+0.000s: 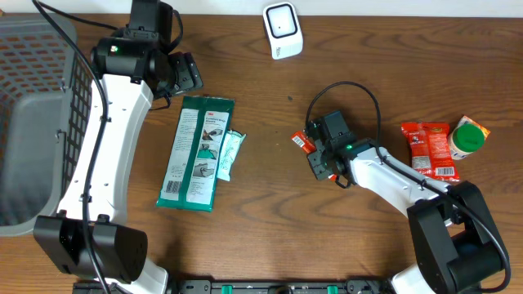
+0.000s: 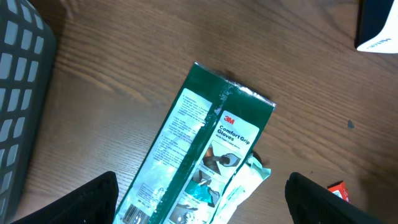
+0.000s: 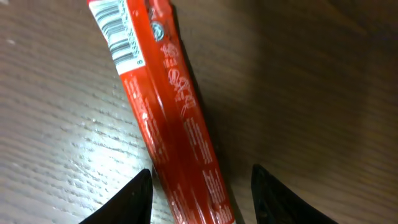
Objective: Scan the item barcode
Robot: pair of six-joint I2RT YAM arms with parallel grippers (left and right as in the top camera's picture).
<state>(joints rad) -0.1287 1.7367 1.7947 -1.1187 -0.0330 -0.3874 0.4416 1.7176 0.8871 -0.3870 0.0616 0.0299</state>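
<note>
A slim red packet (image 1: pixel 302 142) lies on the wooden table, and its white barcode (image 3: pixel 121 34) faces up at the far end in the right wrist view. My right gripper (image 1: pixel 312 155) sits low over it, open. Its black fingers stand on either side of the red packet (image 3: pixel 180 137), with a gap on the right side. The white scanner (image 1: pixel 283 30) stands at the back of the table, apart from both arms. My left gripper (image 1: pixel 185 77) hovers open above the top end of a green glove pack (image 2: pixel 205 143) and holds nothing.
A small white-green sachet (image 1: pixel 230 155) lies against the green glove pack (image 1: pixel 196 151). A grey basket (image 1: pixel 33 122) fills the left edge. A red snack bag (image 1: pixel 429 149) and a green-lidded tub (image 1: pixel 467 140) lie at the right.
</note>
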